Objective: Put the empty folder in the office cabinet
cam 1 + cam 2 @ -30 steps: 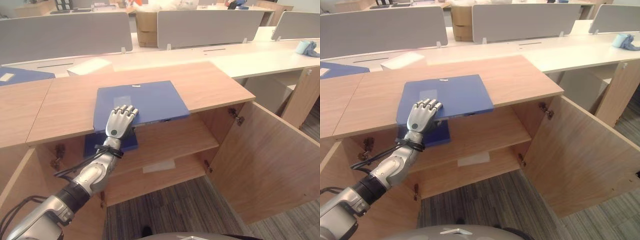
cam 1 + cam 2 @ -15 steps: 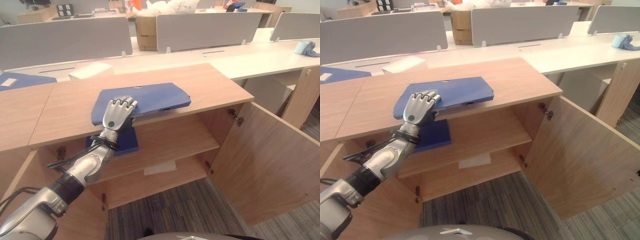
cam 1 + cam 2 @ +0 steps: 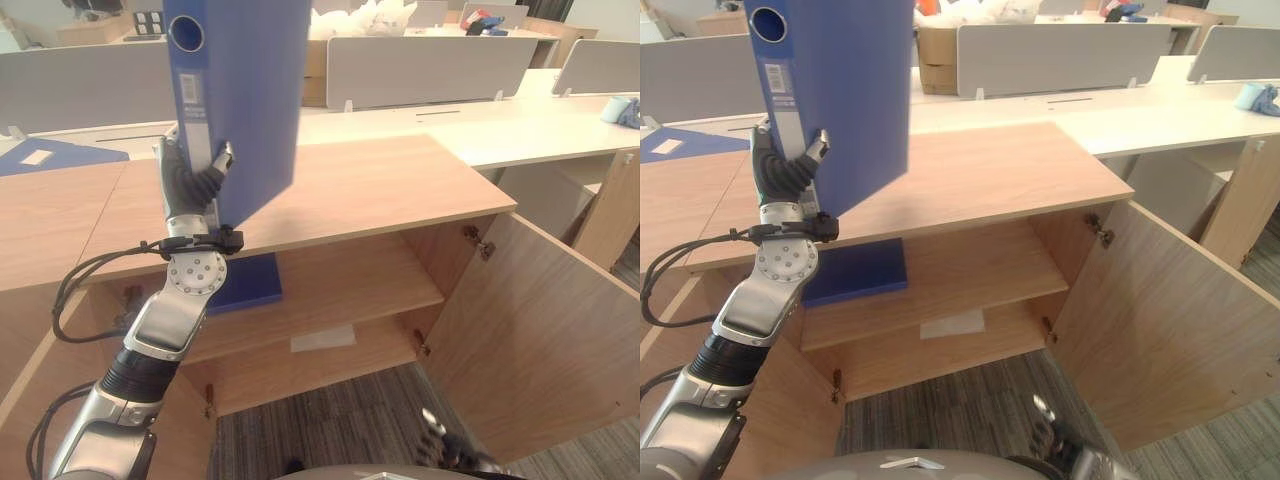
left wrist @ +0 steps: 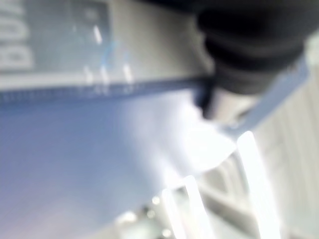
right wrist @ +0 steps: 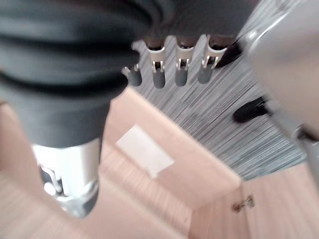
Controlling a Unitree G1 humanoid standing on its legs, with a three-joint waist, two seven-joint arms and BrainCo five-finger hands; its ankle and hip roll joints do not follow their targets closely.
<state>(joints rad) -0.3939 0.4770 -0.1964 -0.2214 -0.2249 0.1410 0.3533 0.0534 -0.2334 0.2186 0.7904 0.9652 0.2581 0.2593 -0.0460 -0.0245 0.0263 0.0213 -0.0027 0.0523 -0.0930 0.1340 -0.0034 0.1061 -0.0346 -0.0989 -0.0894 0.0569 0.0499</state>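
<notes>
A blue lever-arch folder [image 3: 250, 100] stands upright in the air above the wooden cabinet top [image 3: 380, 185], spine with its round hole facing me. My left hand [image 3: 190, 175] is shut on the folder's lower spine edge, fingers and thumb curled round it. The left wrist view has the folder's blue cover [image 4: 75, 149] very close. The cabinet [image 3: 970, 270] below is open, with two shelves. My right hand [image 3: 1050, 430] hangs well above the floor in front of the cabinet, its fingers [image 5: 182, 74] straight and holding nothing.
A second blue folder [image 3: 245, 285] lies flat at the left of the upper shelf. A white sheet [image 3: 323, 338] lies on the lower shelf. The cabinet door [image 3: 540, 320] stands swung open at the right. Another blue folder [image 3: 50, 155] lies on the left desk.
My left hand has lifted the folder off the cabinet top and turned it from flat to upright. My right hand has come into view low at the front.
</notes>
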